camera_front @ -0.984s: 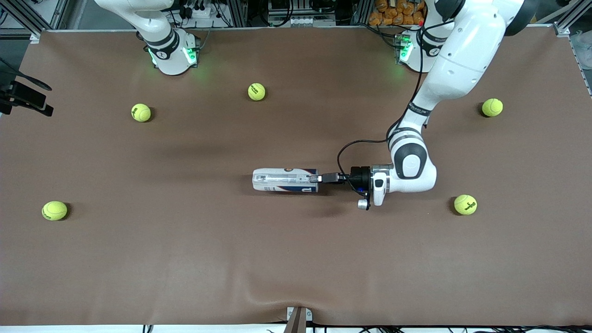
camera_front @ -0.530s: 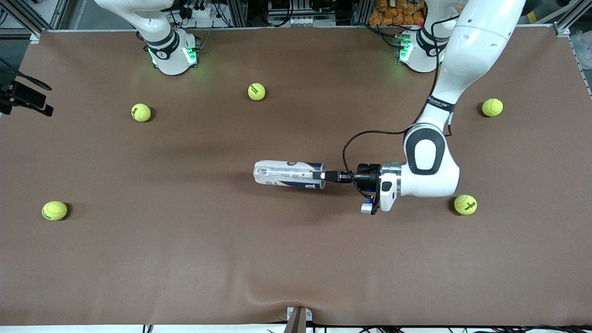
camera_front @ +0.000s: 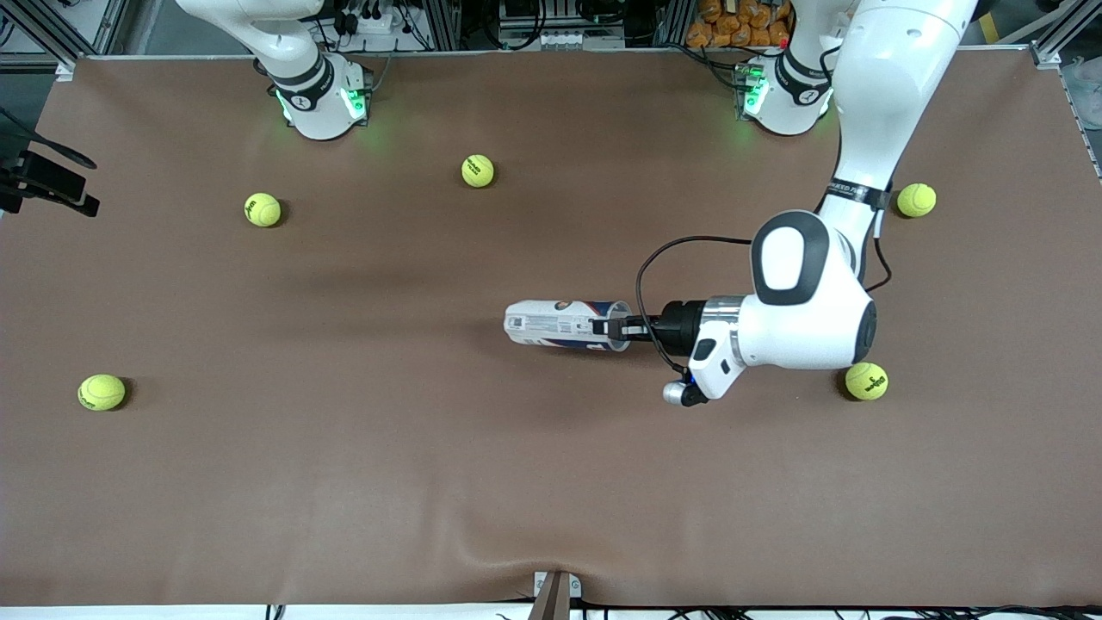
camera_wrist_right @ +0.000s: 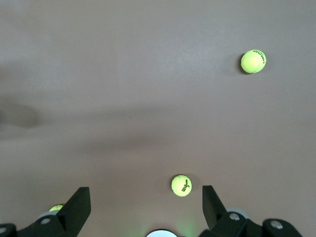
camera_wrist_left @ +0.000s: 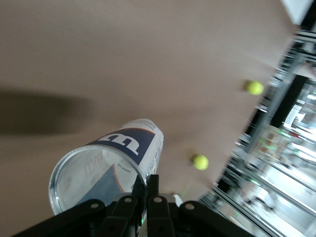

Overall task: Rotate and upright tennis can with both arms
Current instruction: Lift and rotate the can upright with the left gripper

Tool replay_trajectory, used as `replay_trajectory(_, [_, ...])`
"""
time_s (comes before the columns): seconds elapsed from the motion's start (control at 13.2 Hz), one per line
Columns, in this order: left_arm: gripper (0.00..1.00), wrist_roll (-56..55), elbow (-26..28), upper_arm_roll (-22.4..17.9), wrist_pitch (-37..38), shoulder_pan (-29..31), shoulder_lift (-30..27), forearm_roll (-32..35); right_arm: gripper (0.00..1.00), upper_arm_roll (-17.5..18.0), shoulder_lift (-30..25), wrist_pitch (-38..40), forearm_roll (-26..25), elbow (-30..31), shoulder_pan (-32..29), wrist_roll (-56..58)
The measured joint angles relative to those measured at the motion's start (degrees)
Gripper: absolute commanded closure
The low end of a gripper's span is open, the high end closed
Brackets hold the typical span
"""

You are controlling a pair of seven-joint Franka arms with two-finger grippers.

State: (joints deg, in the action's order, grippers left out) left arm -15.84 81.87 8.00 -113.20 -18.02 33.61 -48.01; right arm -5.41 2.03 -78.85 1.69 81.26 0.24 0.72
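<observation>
Table (camera_front: 344, 482) covered in brown sheeting carries everything here, with both arm bases at its edge farthest from the front camera. The left arm (camera_front: 809, 310) reaches out over the middle of the table, its wrist turned so that the left hand (camera_front: 613, 327) points slantwise down toward the right arm's end. The right arm (camera_front: 293, 69) waits at its base, and the right hand (camera_wrist_right: 145, 207) hangs high with its fingers spread wide and nothing between them, looking down on bare table and tennis balls.

The tennis can (camera_front: 564, 324) is in the left hand, lifted off the table and held tilted over the middle of it, closed end lower than the open mouth, its shadow on the sheeting below. The left hand's fingers (camera_wrist_left: 153, 197) are pinched narrowly on the rim at the can's open mouth, one inside the wall and one outside, as the left wrist view shows. The closed end points toward the right arm's end of the table.

Five tennis balls (camera_front: 477, 170) lie scattered on the table, well apart from the can. One ball (camera_front: 865, 381) sits just beside the left arm's wrist, nearer the front camera. Another (camera_front: 916, 200) lies close to the left arm's forearm.
</observation>
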Motion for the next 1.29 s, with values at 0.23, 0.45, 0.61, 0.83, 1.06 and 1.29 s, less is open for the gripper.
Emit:
replay_trajectory(0.23, [1.0, -14.8, -3.5, 0.1, -0.1, -4.1, -0.5, 13.6, 0.0, 0.0, 0.0, 0.0, 0.0, 0.0, 0.0, 0.0])
replay_trajectory(0.45, [1.0, -27.2, -5.2, 0.0, -0.3, -9.0, -0.5, 24.7, 0.0, 0.0, 0.0, 0.0, 0.0, 0.0, 0.0, 0.0])
replay_trajectory(0.61, [1.0, -34.9, -5.5, 0.0, -0.3, -12.1, -0.5, 33.0, 0.0, 0.0, 0.0, 0.0, 0.0, 0.0, 0.0, 0.0])
replay_trajectory(0.83, [1.0, -45.4, -5.7, -0.1, -0.3, -17.2, -0.5, 44.3, 0.0, 0.0, 0.0, 0.0, 0.0, 0.0, 0.0, 0.0])
replay_trajectory(1.06, [1.0, -51.1, -5.7, -0.2, -0.3, -20.7, -0.5, 50.8, 0.0, 0.0, 0.0, 0.0, 0.0, 0.0, 0.0, 0.0])
replay_trajectory(1.29, [1.0, -53.6, -5.6, -0.3, -0.3, -21.8, -0.3, 51.7, 0.0, 0.0, 0.0, 0.0, 0.0, 0.0, 0.0, 0.0])
